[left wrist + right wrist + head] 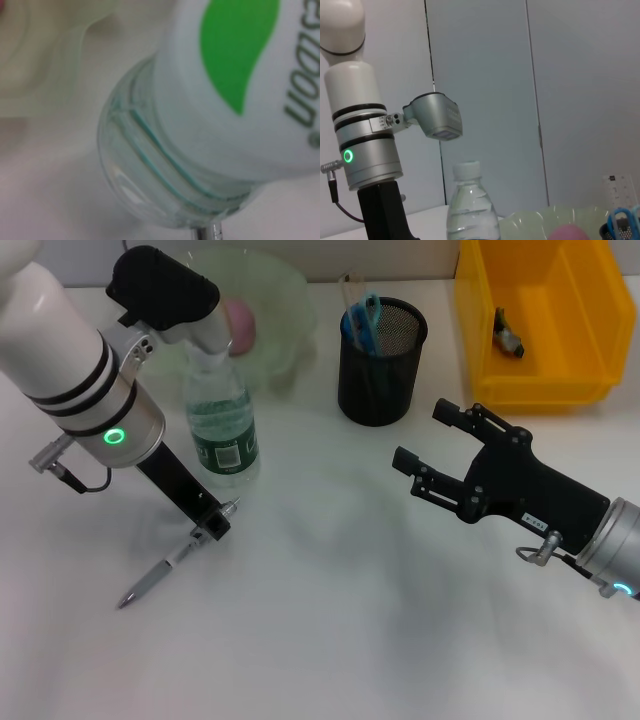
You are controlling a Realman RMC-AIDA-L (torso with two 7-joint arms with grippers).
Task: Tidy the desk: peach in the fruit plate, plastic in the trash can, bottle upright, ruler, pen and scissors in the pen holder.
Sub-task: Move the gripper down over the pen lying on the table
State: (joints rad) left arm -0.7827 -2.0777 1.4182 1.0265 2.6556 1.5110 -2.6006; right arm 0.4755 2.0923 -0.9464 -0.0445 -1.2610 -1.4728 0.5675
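Clear plastic bottle (222,425) stands upright before the fruit plate (275,300); left gripper (213,520) is down on the pen (175,558) – grip unclear – while right gripper (425,455) hangs open beside the pen holder (380,360)

One bottle (222,420), one pen (172,562)

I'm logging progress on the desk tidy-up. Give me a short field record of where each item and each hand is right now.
bottle: upright on the desk, in front of the fruit plate
peach: in the fruit plate
scissors: in the pen holder
pen: lying on the desk, at the left hand's fingertips
left hand: down at the pen, beside the bottle
right hand: open, holding nothing, above the desk
yellow bin: small dark item inside
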